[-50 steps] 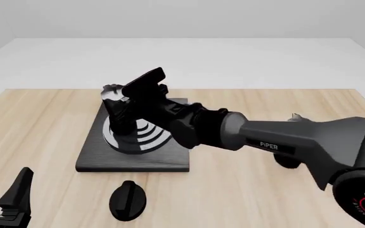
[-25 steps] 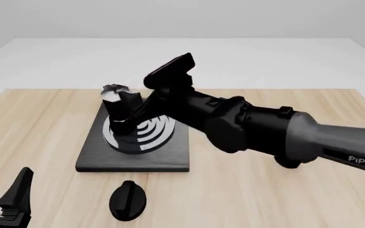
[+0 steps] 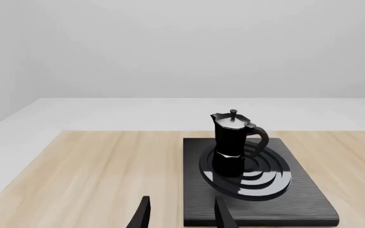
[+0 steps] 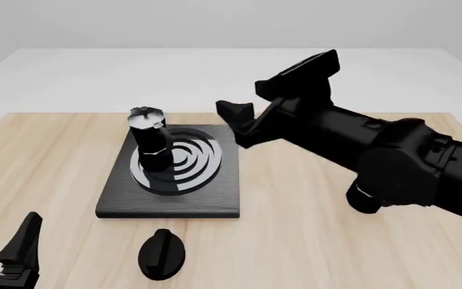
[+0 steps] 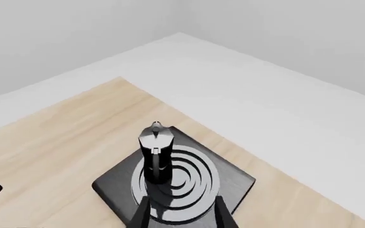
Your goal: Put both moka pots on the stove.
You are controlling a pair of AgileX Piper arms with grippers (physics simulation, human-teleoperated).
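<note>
One moka pot [image 4: 149, 142] stands upright on the left part of the stove's [image 4: 215, 198] ringed burner, with nothing touching it. It also shows in the left wrist view [image 3: 232, 142] and the right wrist view [image 5: 154, 154]. My right gripper [image 4: 233, 124] hovers open and empty above the stove's right edge, well apart from that pot. The second moka pot [image 4: 363, 205] is mostly hidden behind the right arm; only its base shows on the table at the right. My left gripper [image 4: 2, 232] stays open and empty at the near left corner.
A low black oval knob [image 4: 161, 253] lies on the wooden table [image 4: 55, 156] in front of the stove. The right arm stretches across the table's right half. Beyond the table's far edge is a white floor.
My right gripper has pulled back from the pot on the burner, rising and moving right, and the pot stays standing. The left arm has not moved.
</note>
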